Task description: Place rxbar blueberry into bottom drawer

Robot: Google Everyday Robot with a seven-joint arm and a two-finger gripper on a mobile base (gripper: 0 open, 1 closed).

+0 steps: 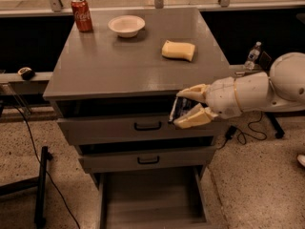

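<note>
Gripper (180,109) grips rxbar blueberry (177,107) between its fingers, long axis near upright, before the top drawer (114,128) front. Bottom drawer (151,203) lies open well below, slightly left; likely descent next.

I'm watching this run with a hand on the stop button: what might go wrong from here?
1. The gripper holds the rxbar blueberry high up, in front of the top drawer. Released here, it may strike the middle drawer or miss the bottom drawer.
2. Lowering straight down, the gripper may clip the middle drawer's front, which sits above the open bottom drawer's rear.
</note>
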